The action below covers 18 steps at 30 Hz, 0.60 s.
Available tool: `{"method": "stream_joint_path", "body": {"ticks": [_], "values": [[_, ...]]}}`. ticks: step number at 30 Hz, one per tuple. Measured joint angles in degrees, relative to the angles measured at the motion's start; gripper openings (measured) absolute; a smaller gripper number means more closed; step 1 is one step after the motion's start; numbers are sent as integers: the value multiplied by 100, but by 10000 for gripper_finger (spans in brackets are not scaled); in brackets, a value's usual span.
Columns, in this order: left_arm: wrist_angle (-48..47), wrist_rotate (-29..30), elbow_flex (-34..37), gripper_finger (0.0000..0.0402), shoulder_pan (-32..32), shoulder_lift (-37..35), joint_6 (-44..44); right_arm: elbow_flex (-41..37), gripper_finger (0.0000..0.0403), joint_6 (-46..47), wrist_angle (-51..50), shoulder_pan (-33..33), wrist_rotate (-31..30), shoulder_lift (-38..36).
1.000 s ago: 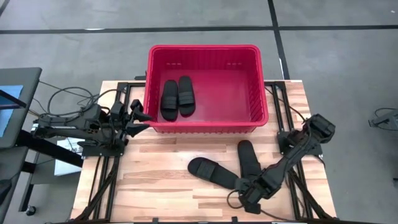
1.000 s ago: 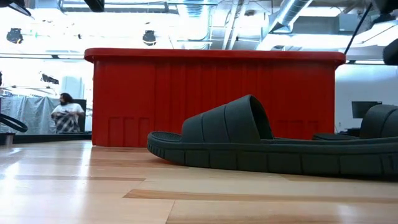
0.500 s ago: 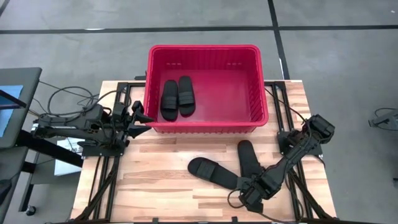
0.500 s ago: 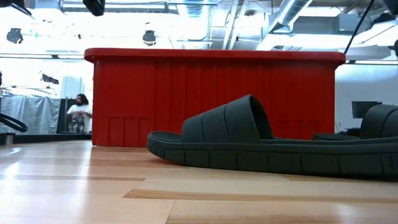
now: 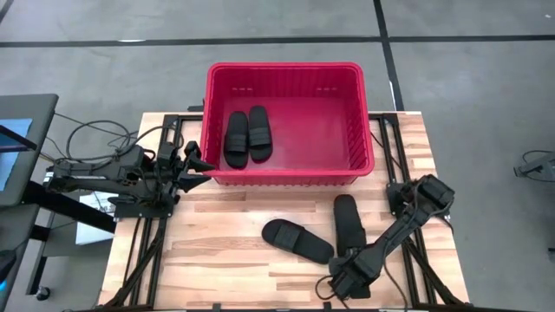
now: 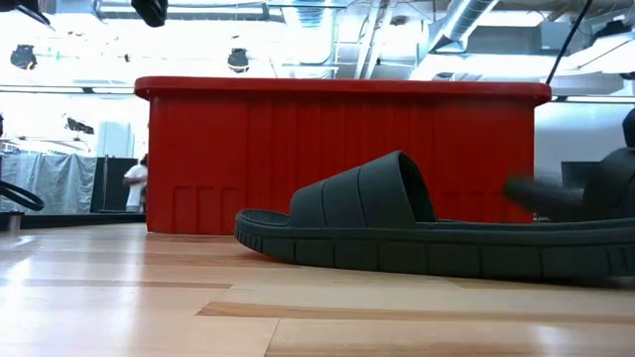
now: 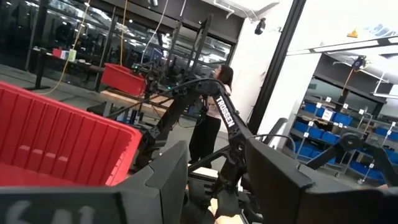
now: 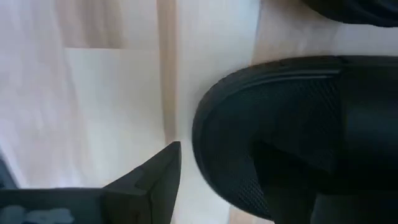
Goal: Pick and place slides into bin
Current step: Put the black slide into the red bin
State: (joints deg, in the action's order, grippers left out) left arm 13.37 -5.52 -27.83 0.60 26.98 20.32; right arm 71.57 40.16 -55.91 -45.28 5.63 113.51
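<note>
**Two slides in the bin, two on the table, right gripper at the toe of one**

In the high view the red bin (image 5: 290,178) sits at the upper centre of the frame, at the far edge of the wooden table (image 5: 217,251). Two black slides (image 5: 248,135) lie side by side on its floor, toward the bin's left side, both lengthwise and touching along their inner edges.

Two more slides rest on the table below the bin. One (image 5: 297,240) lies at a slant in the lower centre of the frame. The other (image 5: 348,223) lies nearly upright in the frame, just right of the first, with its upper end near the bin's front wall.

The right gripper (image 5: 349,279) is low over the table at the lower right of the frame, at the lower end of the upright slide. In the right wrist view one dark finger (image 8: 149,177) shows apart from the rounded end of that slide (image 8: 280,137); the second finger shows dark over that end, so the gripper's fingers are parted.

The left gripper (image 5: 198,165) waits at the left of the frame, just beside the bin's front-left corner, its fingers spread and holding nothing. The left wrist view shows them (image 7: 168,180) parted, with the bin's red wall (image 7: 68,143) at the left of that frame.

In the low view the slanted slide (image 6: 397,223) lies flat in front of the bin (image 6: 337,149).
</note>
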Motion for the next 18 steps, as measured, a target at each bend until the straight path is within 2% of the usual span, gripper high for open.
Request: {"method": "stream_joint_path", "body": {"ticks": [6,9,13,18], "values": [[0,-2,0,153,0,0,7,52,151,131,-52,2,-145,236],[-18,-9,0,153,0,0,7,42,105,258,5,8,-293,236],[-113,-9,0,153,0,0,9,54,26,317,44,91,-111,236],[-203,-10,0,153,0,0,7,90,11,334,36,192,30,244]]}}
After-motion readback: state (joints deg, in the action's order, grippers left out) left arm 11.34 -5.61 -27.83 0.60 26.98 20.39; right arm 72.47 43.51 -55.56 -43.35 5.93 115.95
